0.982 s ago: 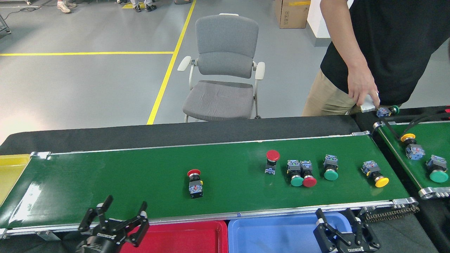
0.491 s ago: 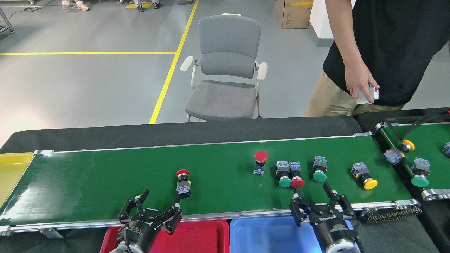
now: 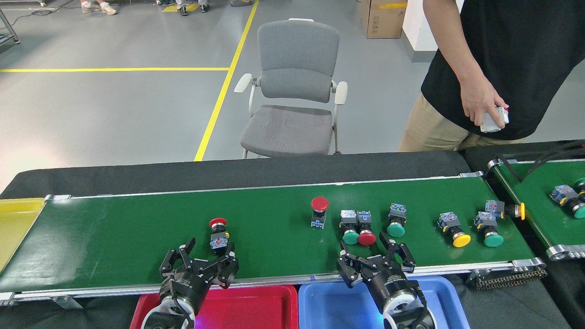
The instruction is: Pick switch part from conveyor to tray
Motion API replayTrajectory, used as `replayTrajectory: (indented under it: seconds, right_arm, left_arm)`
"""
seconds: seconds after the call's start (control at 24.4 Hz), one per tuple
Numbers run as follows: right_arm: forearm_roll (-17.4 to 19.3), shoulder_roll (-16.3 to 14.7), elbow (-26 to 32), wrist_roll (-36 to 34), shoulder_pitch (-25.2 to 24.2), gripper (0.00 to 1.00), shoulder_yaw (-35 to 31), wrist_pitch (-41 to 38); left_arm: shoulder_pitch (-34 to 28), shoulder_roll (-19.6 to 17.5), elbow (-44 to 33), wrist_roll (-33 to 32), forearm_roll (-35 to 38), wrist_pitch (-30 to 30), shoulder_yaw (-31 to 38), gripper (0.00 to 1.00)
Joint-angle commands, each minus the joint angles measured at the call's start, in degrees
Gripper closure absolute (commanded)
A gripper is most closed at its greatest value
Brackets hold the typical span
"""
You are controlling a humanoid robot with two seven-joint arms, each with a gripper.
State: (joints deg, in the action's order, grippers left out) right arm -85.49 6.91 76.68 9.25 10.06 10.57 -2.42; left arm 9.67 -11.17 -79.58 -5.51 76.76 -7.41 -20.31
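Belt point(image 3: 114, 237) carried the switches across the view, its rail running just above the red tray point(image 3: 256, 306) and the blue tray point(image 3: 329, 304), with a yellow tray point(image 3: 13, 219) at the far left end. Left gripper point(image 3: 208, 253) hung over the belt's near edge with its jaws released and spread, empty, and the small red switch point(image 3: 218, 234) lay just beyond its fingertips, cap pointing away and body toward the robot. Doing this step well seemed to call for easing that gripper forward until a finger sat on either side of the dark body, below the cap, and clenching only once centred; if the belt was running, the reach should lead the part a little rather than aim at where it lay. Red tray, right below that arm, looked the likely drop. Further right stood an upright red switch point(image 3: 319, 211), then a green switch point(image 3: 349, 226) and a red one touching side by side. Right gripper point(image 3: 365, 249) was also released and empty, its tips near that pair; closing there risked catching both, so it would do better to take one from its free side. Beyond lay more green and yellow switches, two of them nearly touching. A person point(image 3: 498, 68) stood behind the belt's right end, holding a small white thing.
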Motion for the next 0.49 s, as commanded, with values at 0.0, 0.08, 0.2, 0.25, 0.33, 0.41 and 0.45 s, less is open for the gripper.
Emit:
replayTrajectory:
  seconds: [0.0,0.08,0.2,0.25,0.33,0.41,0.45]
  right_arm:
    - [-0.03,0.83,-1.8,0.07,2.59,0.04,0.77,2.33]
    - [0.06,1.53,-4.17,-0.11,4.88,0.04,0.77,3.82]
    - [-0.12,1.53,-6.19,-0.11,6.81,0.36,1.03,4.79]
    - [-0.3,1.18,-6.28,0.07,6.9,0.6,1.47,4.7]
    - [-0.56,0.21,-6.37,0.16,6.99,0.76,2.79,4.53]
    - [-0.47,-1.11,-6.28,0.16,6.9,0.81,3.05,3.91]
    - [-0.47,-1.2,-6.28,0.16,6.72,0.81,3.05,3.21]
  left_arm:
    - [1.14,-0.17,-0.05,0.76,0.23,-0.5,0.36,0.05]
    - [1.75,0.01,1.0,0.76,0.23,-0.5,0.27,0.19]
    - [1.67,-0.08,1.44,0.85,-0.65,0.64,0.09,0.83]
    - [1.75,-0.08,1.53,0.94,-1.0,1.95,0.09,0.92]
    - [1.75,-0.08,1.53,1.02,-1.18,3.36,0.09,0.97]
    - [1.49,-0.08,1.0,1.29,-1.18,3.71,0.09,0.99]
    - [0.88,-0.08,-0.14,1.29,-0.91,3.8,0.09,0.99]
